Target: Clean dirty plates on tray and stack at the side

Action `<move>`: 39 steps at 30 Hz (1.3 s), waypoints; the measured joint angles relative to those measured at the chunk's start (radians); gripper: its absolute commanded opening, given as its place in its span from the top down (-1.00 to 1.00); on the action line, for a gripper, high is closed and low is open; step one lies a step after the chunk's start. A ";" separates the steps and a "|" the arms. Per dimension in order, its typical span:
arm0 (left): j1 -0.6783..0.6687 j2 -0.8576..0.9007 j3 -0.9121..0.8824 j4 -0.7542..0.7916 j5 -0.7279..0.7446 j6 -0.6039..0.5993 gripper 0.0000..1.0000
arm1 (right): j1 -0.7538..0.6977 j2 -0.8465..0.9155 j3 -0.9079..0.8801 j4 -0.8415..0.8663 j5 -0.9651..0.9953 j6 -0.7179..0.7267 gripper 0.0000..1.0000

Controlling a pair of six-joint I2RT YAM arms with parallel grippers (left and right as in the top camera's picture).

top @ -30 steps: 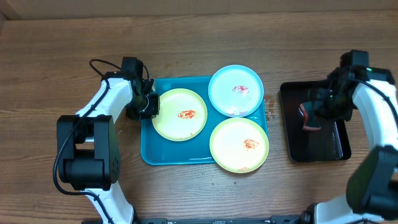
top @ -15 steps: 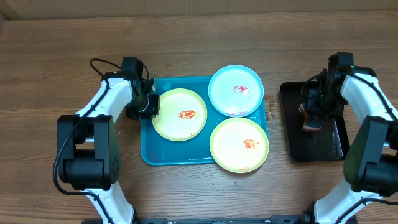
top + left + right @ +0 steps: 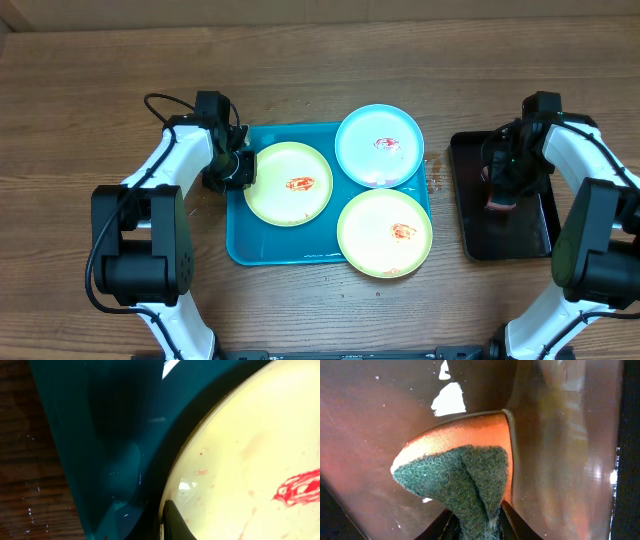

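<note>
Three plates lie on the turquoise tray (image 3: 238, 245): a yellow-green plate (image 3: 290, 185) at the left, a light blue plate (image 3: 378, 146) at the top right and a second yellow-green plate (image 3: 385, 233) at the lower right. Each has a red smear. My left gripper (image 3: 238, 168) pinches the left rim of the left plate (image 3: 250, 460); one finger (image 3: 172, 522) lies on the rim and the other is hidden. My right gripper (image 3: 500, 188) is shut on an orange sponge with a green scouring pad (image 3: 455, 475) over the black tray (image 3: 512, 235).
The black tray stands to the right of the turquoise tray, with a strip of wooden table between them. Small red drops lie on the wood near the tray's right edge (image 3: 432, 178). A black cable (image 3: 160, 100) loops by the left arm.
My right arm has shifted a little left and toward the front over the black tray, with the sponge in it. The left arm and the plates have not moved.
</note>
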 measured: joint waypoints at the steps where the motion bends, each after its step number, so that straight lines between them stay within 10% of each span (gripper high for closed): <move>1: 0.000 0.000 0.000 0.000 0.000 0.002 0.92 | 0.000 0.000 0.000 0.002 0.000 0.000 0.49; 8: 0.000 0.000 0.000 0.000 0.000 0.002 0.92 | 0.000 0.000 -0.019 0.039 0.000 -0.007 0.92; 26: 0.000 0.000 0.001 0.006 -0.001 0.003 0.92 | 0.015 -0.018 0.370 -0.313 -0.207 0.023 0.93; 39: 0.000 0.000 0.002 0.003 0.000 0.003 0.92 | 0.483 -0.030 0.464 -0.113 -0.336 0.266 0.93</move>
